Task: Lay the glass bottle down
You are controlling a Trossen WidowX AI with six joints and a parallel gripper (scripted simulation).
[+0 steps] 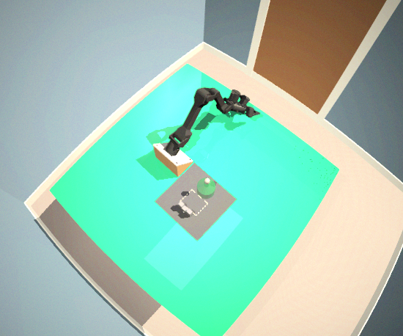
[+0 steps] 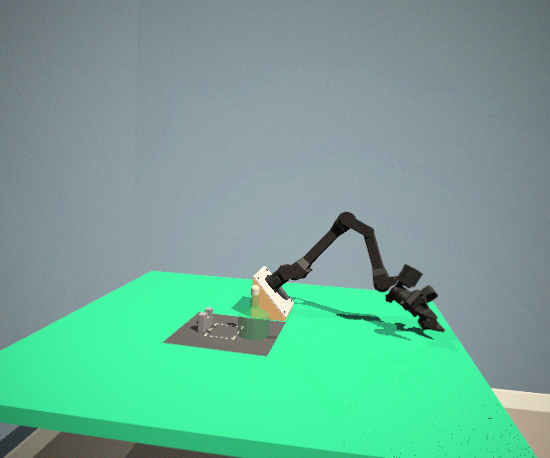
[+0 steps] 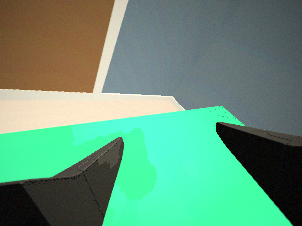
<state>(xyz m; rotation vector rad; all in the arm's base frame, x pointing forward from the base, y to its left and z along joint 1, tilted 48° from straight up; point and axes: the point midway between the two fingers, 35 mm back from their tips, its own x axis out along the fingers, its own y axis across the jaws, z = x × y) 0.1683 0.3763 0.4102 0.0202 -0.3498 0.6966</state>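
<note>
Green bottle is standing upright on the grey mat, just beside the dashed outline; its see-through edges are blurring. Gripper is spreading wide, holding nothing, wrist view cutting off its finger bases.
</note>
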